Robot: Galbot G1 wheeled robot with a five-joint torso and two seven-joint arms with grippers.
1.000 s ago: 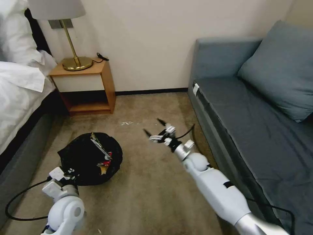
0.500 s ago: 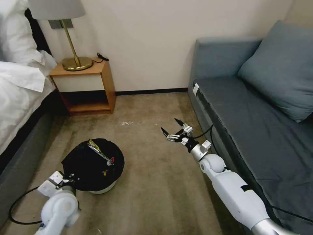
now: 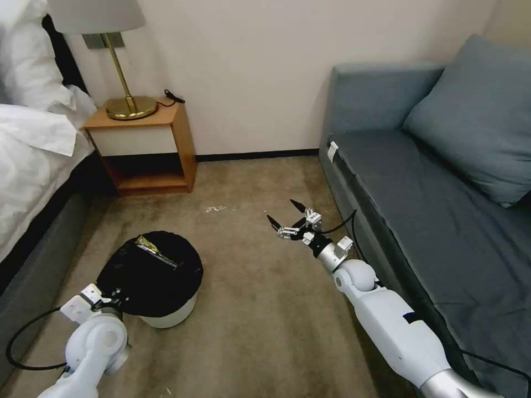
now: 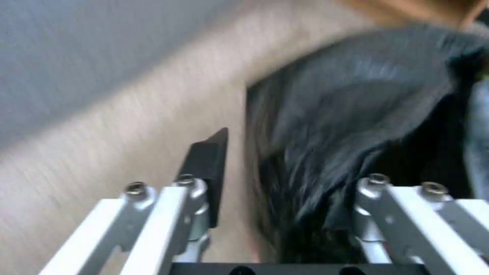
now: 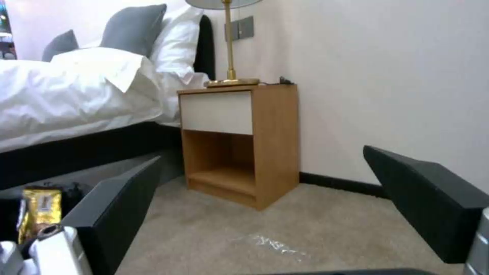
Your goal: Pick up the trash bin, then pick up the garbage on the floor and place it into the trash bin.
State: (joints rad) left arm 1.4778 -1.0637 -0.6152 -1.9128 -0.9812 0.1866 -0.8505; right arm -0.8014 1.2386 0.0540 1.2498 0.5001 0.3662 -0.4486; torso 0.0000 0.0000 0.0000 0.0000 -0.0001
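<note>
Trash bin (image 3: 166, 315) on carpet, left pincer (image 3: 113, 293) letting go of its bag-lined rim, right pincer (image 3: 286, 219) spread above open floor.

The trash bin (image 3: 168, 316) is white with a black bag (image 3: 149, 273) over its top. A gold wrapper (image 3: 156, 251) lies in it, maybe with red marks. The carpet (image 3: 260, 331) is brown, the sofa (image 3: 442, 221) blue-grey.

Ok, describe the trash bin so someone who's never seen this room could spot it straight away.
Start at the bed on the robot's left. On the carpet beside it stands the trash bin, with the left gripper at its near rim. It is round and white, lined with a black bag, a gold wrapper poking out.
</note>
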